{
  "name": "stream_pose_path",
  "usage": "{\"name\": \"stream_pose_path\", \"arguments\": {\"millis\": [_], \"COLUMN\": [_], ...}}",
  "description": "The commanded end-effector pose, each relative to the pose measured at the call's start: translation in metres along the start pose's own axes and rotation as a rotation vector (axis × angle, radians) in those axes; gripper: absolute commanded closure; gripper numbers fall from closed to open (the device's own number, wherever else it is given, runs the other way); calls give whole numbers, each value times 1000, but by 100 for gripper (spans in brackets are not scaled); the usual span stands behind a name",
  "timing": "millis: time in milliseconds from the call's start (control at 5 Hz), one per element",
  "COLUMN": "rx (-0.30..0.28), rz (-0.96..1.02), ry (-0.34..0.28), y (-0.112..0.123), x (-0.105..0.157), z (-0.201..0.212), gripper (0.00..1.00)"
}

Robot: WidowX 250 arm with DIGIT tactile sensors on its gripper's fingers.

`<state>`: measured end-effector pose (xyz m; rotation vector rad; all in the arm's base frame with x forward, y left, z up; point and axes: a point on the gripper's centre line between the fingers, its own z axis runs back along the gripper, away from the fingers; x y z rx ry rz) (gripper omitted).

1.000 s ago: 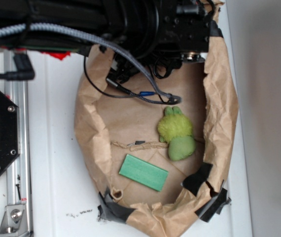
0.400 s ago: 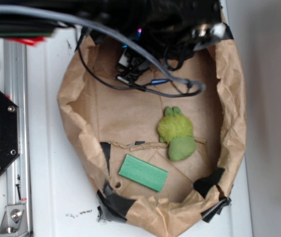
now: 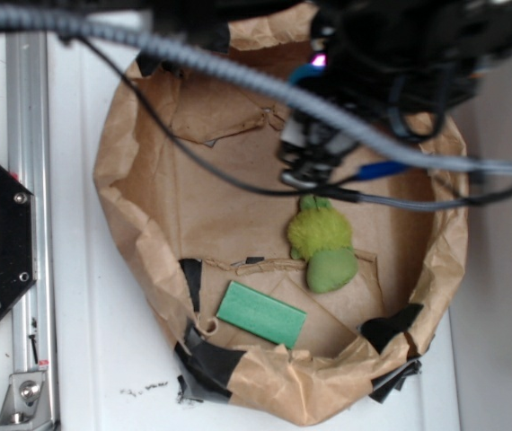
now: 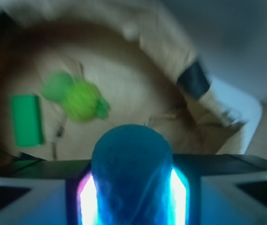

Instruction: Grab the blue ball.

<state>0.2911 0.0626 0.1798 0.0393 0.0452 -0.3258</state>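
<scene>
Wrist view: the gripper [image 4: 132,187] is clamped on the ball [image 4: 131,168], a round blue thing with a fine pebbly matte skin, wedged between the two glowing pads [image 4: 88,199]. Below sits a crinkly brown paper bag [image 3: 148,242] patched with black tape, holding a fuzzy yellow-green plush [image 3: 321,242] and a flat green block [image 3: 261,313].

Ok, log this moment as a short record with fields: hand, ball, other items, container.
hand: the hand is shut on the blue ball, lit pads on both sides
ball: held above the bag floor, hidden by the arm in the exterior view
other items: green plush toy and flat green block lying apart on the bag floor
container: brown paper bag, rim patched with black tape
</scene>
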Motion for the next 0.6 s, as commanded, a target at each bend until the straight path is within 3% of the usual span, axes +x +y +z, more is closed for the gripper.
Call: {"name": "stream_pose_path", "arguments": {"millis": [0, 200, 400], "rx": [-8, -79, -105], "rz": [297, 356, 429], "ry": [-66, -157, -190], "y": [-48, -53, -54], "x": [13, 2, -4], "z": [33, 29, 18], "gripper": [100, 100, 100]}}
